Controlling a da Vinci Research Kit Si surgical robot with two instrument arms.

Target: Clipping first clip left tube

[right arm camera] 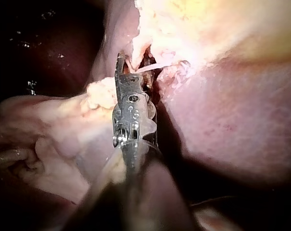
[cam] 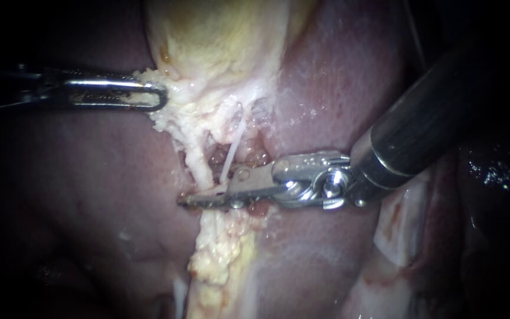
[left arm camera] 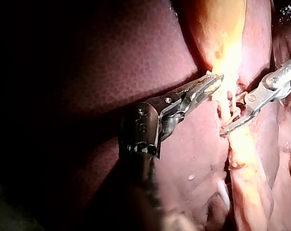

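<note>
Endoscope view, inspected as found: the left instrument [cam: 159, 97] enters from 9 o'clock and its jaws are clamped on the pale fatty tissue [cam: 175, 118] at the lower edge of the gallbladder [cam: 219, 35], which occupies 12 o'clock. Judged purpose: traction toward 9 o'clock, so that the strands below the gallbladder are spread and stand clear of the liver [cam: 78, 177]. Two strands are exposed near centre: the left tube [cam: 199, 168], thicker and pale, and just beside it at its 3 o'clock a thin white strand [cam: 231, 147]. The right instrument [cam: 208, 198] enters from 2 o'clock and lies across the foot of both strands, its tip reaching past the left tube toward 9 o'clock; this crosswise lie suits placing a clip square to the tube. Whether that tip is parted or pressed on the tube cannot be told in any view. No clip is seen on the left tube. Risk noted: the thin strand lies close enough to be caught in the same bite
</note>
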